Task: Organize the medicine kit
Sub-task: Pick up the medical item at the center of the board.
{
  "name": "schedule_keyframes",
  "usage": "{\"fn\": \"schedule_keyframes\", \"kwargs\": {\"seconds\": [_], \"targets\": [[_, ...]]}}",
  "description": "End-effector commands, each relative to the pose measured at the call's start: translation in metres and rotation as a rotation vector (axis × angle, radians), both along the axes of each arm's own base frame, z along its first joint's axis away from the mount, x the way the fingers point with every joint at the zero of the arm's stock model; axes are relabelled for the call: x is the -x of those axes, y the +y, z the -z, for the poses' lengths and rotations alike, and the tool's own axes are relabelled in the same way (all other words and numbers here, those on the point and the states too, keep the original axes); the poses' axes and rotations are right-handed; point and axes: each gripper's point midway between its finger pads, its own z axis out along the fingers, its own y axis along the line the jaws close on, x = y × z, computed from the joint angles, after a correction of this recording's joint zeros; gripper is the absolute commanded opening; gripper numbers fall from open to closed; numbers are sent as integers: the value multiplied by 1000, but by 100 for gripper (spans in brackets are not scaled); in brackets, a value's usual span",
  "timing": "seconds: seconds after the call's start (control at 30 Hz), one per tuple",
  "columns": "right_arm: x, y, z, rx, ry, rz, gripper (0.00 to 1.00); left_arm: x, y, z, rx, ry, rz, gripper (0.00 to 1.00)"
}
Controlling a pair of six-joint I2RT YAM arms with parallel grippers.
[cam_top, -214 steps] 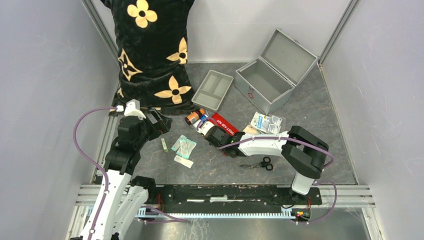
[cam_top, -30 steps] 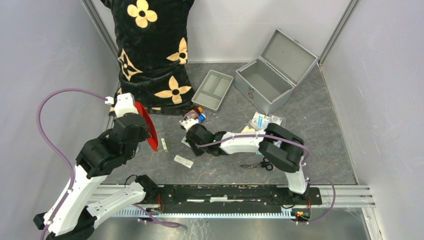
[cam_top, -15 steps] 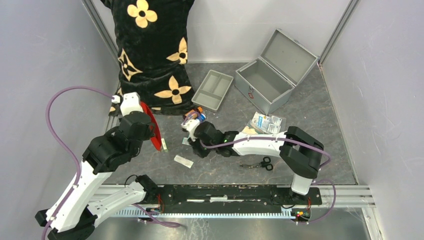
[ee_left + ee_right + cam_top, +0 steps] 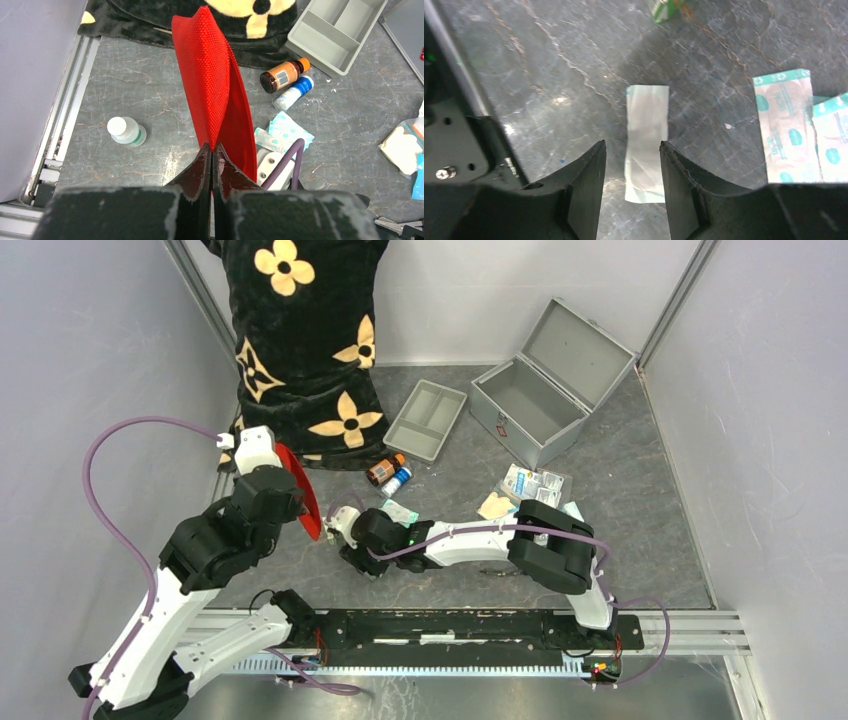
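Observation:
The medicine kit (image 4: 528, 400) is a silver metal case standing with its lid up at the back right. My left gripper (image 4: 212, 148) is shut on the bottom edge of a flat red pouch (image 4: 215, 85), holding it on edge above the table at the left (image 4: 301, 488). My right gripper (image 4: 631, 146) is open and points down at a small flat white packet (image 4: 647, 135), which lies on the table between its fingers. In the top view the right gripper (image 4: 352, 552) is low at the centre left and hides that packet.
A grey divided tray (image 4: 425, 418) lies left of the case. A brown bottle (image 4: 284, 78) and a blue-white tube (image 4: 293, 93) lie behind teal plaster packets (image 4: 283, 132). A white bottle (image 4: 125, 131) stands at the left. Gauze packs (image 4: 535, 483) lie right. A black flowered cloth (image 4: 300, 340) hangs behind.
My right arm has swung toward the near left, down over the small white packet, and its jaws have opened. The left gripper still holds the red pouch, almost unmoved.

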Motion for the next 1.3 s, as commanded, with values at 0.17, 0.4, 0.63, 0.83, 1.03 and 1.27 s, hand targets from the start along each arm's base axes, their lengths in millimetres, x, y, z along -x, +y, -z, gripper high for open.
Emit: {"fn": "schedule_keyframes", "kwargs": {"seconds": [0.17,0.4,0.63,0.83,1.03,1.27], "targets": [[-19,-4,0,30,-133,23,56,0,7,-17,9,-57,-22,2],[-9,-14,19,89,-108,-16,57,1,9,-18,6,-58,-27,2],[-8,-46,37,160,-95,52,45,1,9,-20,7,-61,-29,2],[-13,-85,34,197,-115,153,33,-1,5,-18,14,-54,-17,2],[-18,-128,22,168,-99,243,30,-8,-31,-12,66,-31,144,2],[-21,-156,3,67,-29,328,28,-16,-93,11,147,33,396,2]]}}
